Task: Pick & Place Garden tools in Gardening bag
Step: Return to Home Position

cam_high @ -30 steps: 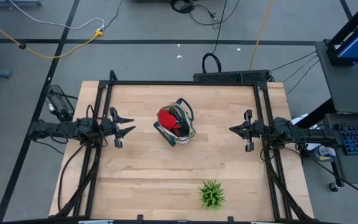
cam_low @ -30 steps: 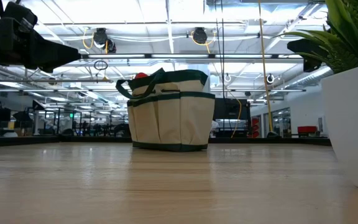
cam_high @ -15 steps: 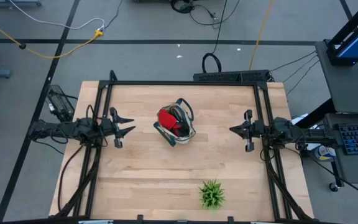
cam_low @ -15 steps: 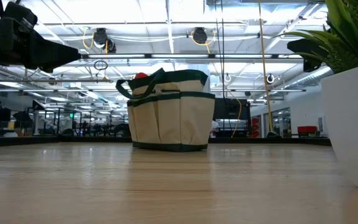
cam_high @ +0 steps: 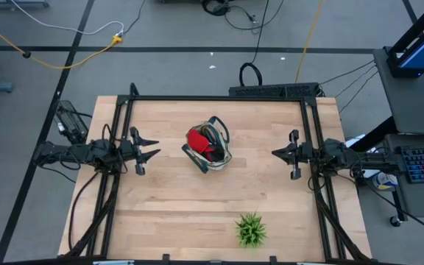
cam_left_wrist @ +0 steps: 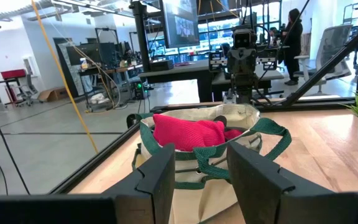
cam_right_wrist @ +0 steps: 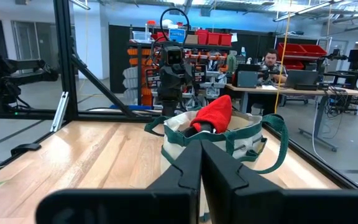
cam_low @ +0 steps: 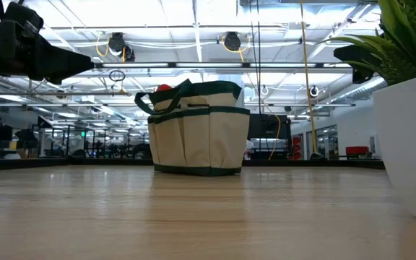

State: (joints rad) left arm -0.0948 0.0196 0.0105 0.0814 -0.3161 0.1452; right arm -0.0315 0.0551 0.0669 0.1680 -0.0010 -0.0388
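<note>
The cream gardening bag [cam_high: 208, 149] with dark green trim stands upright on its base at the middle of the wooden table [cam_high: 160, 213]. A red glove [cam_left_wrist: 187, 131] sticks out of its top; other garden tools show only as dark shapes inside it [cam_high: 213, 135]. My left gripper [cam_high: 150, 148] hovers open at the table's left side, pointing level at the bag. My right gripper [cam_high: 274, 153] hovers shut at the right side, also pointing at the bag [cam_right_wrist: 213, 140]. Neither touches anything.
A green spiky plant [cam_high: 251, 230] in a white pot [cam_low: 407, 144] stands near the table's near edge, right of centre. A black frame [cam_high: 219, 97] runs round the table. A person [cam_right_wrist: 269, 65] sits at a desk beyond the table.
</note>
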